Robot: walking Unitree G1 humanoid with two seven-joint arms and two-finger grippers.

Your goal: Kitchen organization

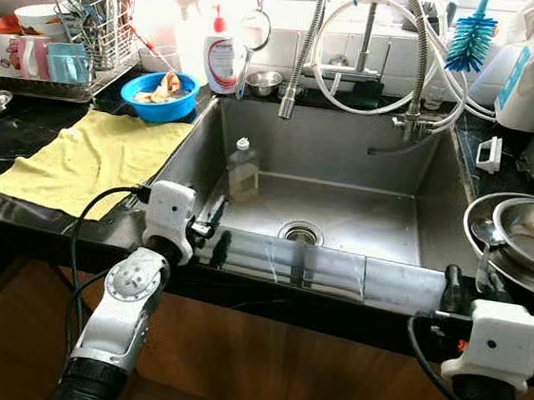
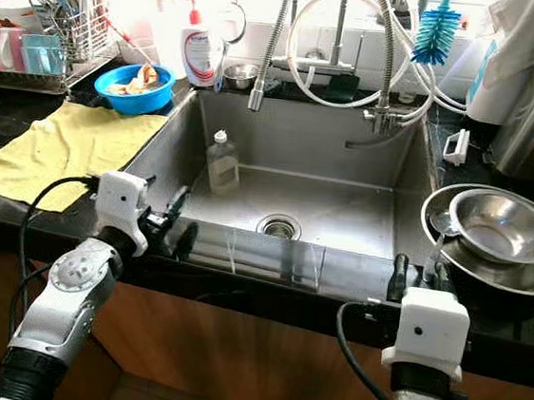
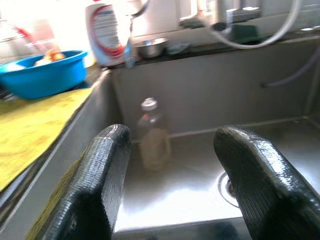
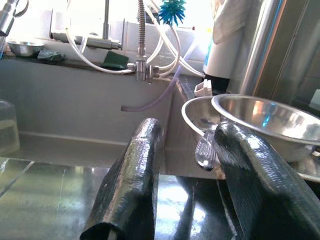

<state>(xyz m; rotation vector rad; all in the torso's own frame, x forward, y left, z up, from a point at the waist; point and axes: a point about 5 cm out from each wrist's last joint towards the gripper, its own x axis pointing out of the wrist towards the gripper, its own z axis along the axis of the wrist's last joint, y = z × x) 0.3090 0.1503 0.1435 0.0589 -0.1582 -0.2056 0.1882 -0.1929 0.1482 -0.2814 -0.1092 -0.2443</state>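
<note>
My left pincer (image 1: 217,243) and right pincer (image 4: 190,165) gape apart at the sink (image 1: 342,217) front edge, a bottle (image 1: 242,170) by its left wall, steel bowls (image 1: 531,233) right.

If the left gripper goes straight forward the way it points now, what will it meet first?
Probably the small clear bottle standing in the sink. The left gripper is open, and the bottle sits between its fingers in the wrist view, though depth is hard to judge.
</note>
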